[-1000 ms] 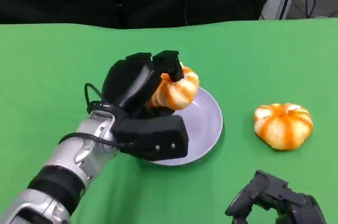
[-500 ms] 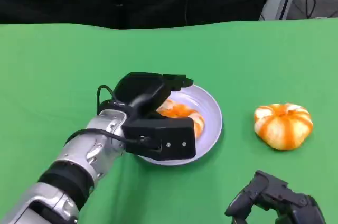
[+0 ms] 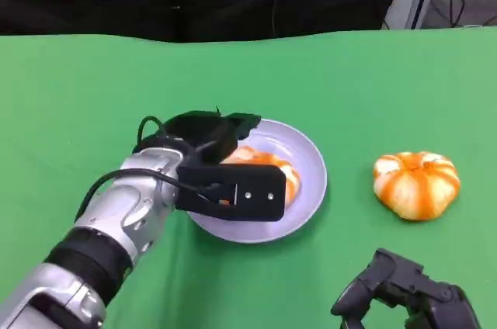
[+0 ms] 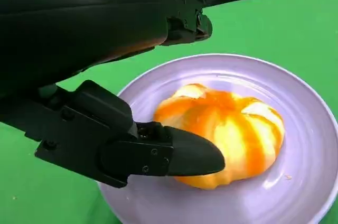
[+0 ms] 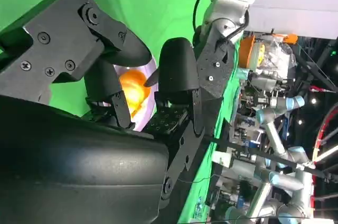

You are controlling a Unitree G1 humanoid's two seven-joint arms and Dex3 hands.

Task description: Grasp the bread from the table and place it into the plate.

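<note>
The bread (image 3: 264,172) lies in the plate (image 3: 311,160), near the middle of the green table (image 3: 78,96). The left hand (image 3: 221,170) hangs over the plate's left side with its fingers (image 4: 174,155) spread apart around the bread, one finger close beside it; whether it touches the bread I cannot tell. A second bread (image 3: 416,184) sits on the table to the right, well apart from the plate. The right hand (image 3: 408,298) rests at the near right edge, fingers curled in on nothing.

Left hand (image 3: 221,170) extended, fingers apart; right hand (image 3: 404,294) higher, fingers curled.
</note>
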